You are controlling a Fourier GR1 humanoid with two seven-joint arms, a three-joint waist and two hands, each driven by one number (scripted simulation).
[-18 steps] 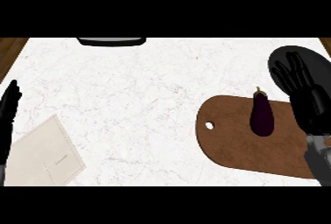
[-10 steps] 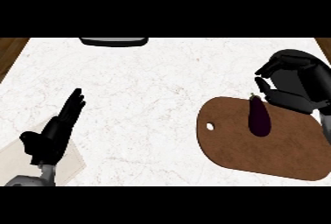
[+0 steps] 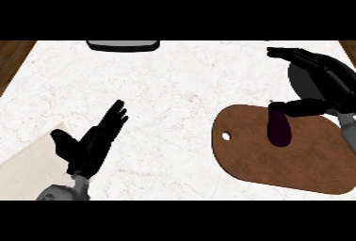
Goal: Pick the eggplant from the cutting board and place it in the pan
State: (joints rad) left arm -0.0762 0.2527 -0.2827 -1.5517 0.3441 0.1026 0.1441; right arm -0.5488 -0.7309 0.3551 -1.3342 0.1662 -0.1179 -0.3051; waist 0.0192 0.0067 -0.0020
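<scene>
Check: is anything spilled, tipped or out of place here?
Nothing stands out. The eggplant lies whole on the cutting board, the right hand at its far end, the left hand open over the counter.

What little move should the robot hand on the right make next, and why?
Probably lower a little and close round the eggplant. The right robot hand is open just above the eggplant's far end and does not hold it, and the eggplant lies flat on the cutting board, not yet lifted.
</scene>
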